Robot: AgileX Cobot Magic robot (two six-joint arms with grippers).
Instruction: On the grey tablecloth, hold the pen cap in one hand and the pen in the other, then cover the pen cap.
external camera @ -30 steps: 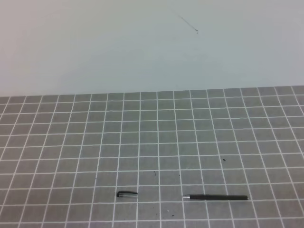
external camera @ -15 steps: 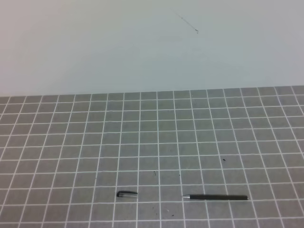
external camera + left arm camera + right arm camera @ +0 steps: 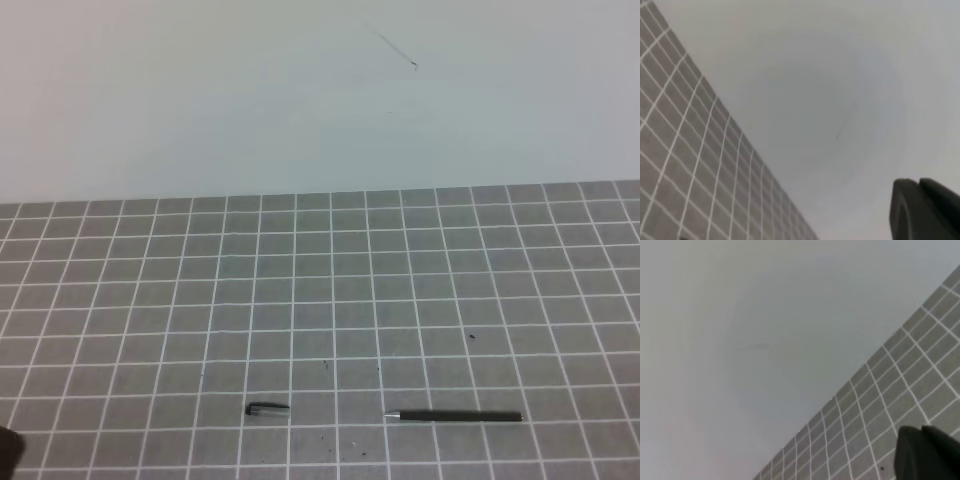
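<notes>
The short black pen cap (image 3: pixel 267 408) lies flat on the grey tablecloth (image 3: pixel 320 290) near the front, left of centre. A few squares to its right lies the long black pen (image 3: pixel 455 416), silvery tip pointing left toward the cap. Both lie free, with nothing touching them. A dark bit of the left arm (image 3: pixel 6 450) shows at the lower-left corner of the high view, far from the cap. In the left wrist view my left gripper (image 3: pixel 919 183) has its fingers pressed together, empty. My right gripper (image 3: pixel 923 430) in the right wrist view is likewise shut on nothing.
A plain pale wall (image 3: pixel 320 100) rises behind the cloth's far edge. Small dark specks (image 3: pixel 471 336) dot the cloth. Both wrist views look mostly at the wall, with the gridded cloth (image 3: pixel 680 165) slanting across one corner.
A dark piece of the left arm has come into the lower-left corner of the high view. Pen and cap have not moved.
</notes>
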